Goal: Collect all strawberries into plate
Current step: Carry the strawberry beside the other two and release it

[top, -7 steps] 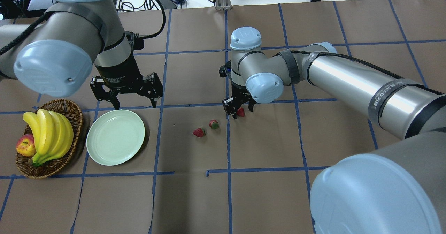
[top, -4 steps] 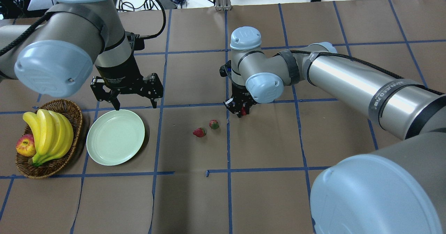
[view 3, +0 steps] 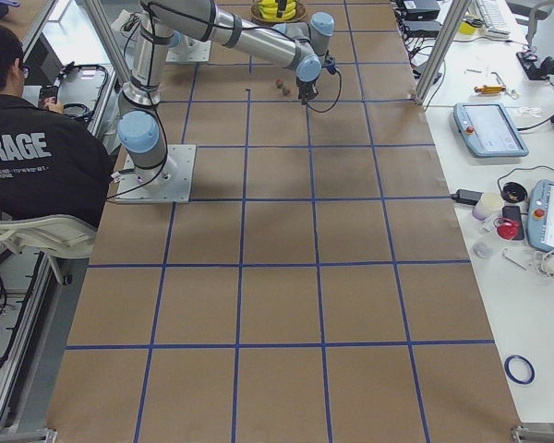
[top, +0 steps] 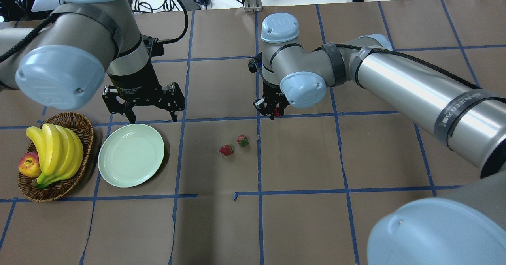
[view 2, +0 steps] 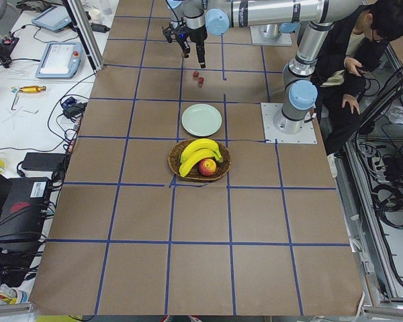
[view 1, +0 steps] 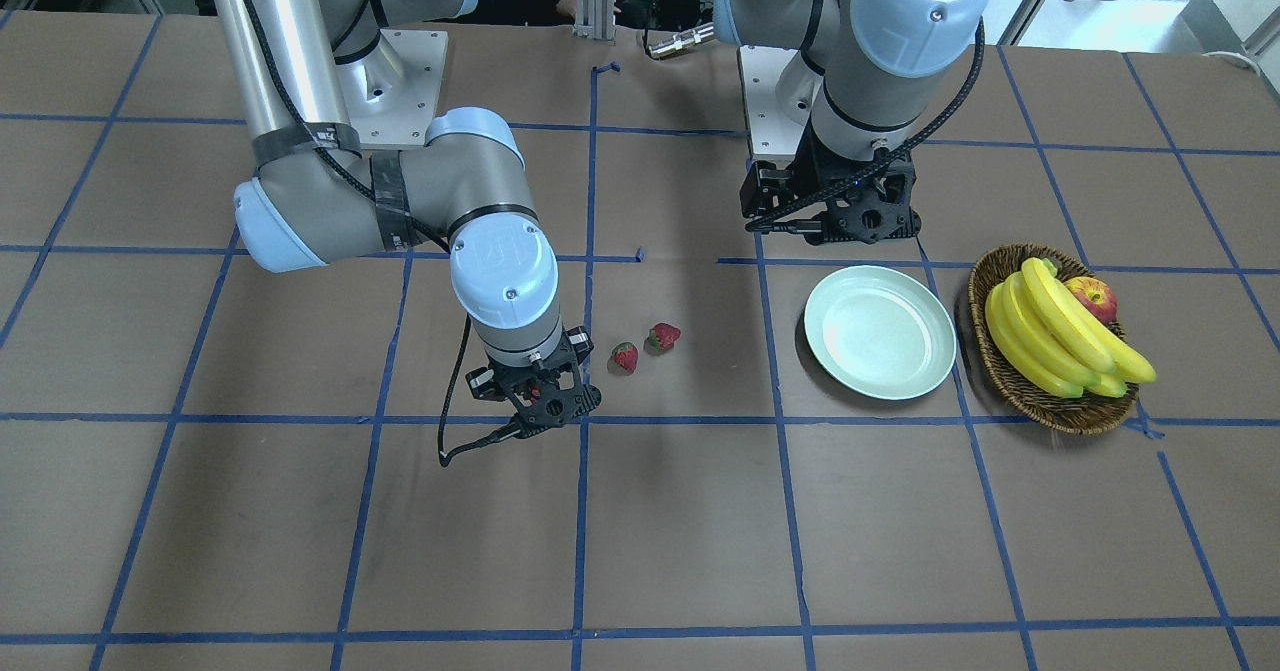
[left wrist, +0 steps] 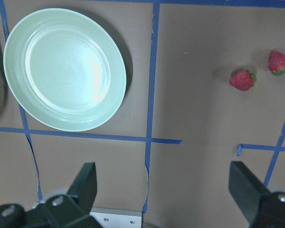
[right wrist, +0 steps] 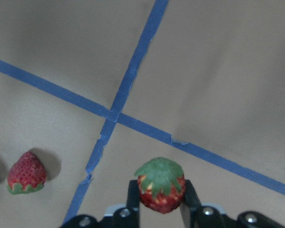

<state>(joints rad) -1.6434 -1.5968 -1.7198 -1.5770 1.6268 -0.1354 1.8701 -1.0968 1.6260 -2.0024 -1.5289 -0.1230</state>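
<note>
My right gripper (top: 275, 113) is shut on one strawberry (right wrist: 160, 185) and holds it above the table; the berry's green cap faces the right wrist camera. Two more strawberries (top: 225, 150) (top: 242, 140) lie side by side on the brown paper, just left of and nearer than that gripper, also seen as strawberries (view 1: 625, 356) (view 1: 662, 337). The pale green plate (top: 131, 155) sits further left with nothing on it. My left gripper (top: 153, 119) hangs open above the plate's far edge, its fingers (left wrist: 83, 185) wide apart.
A wicker basket (top: 85, 124) holding bananas (top: 55, 150) and an apple (top: 29, 164) stands directly left of the plate. Blue tape lines cross the brown paper. A seated person (view 2: 363, 40) is behind the robot base.
The right gripper closed on the strawberry that lay between its fingers and rose off the table with it. The left arm, plate and the other two strawberries stayed put.
</note>
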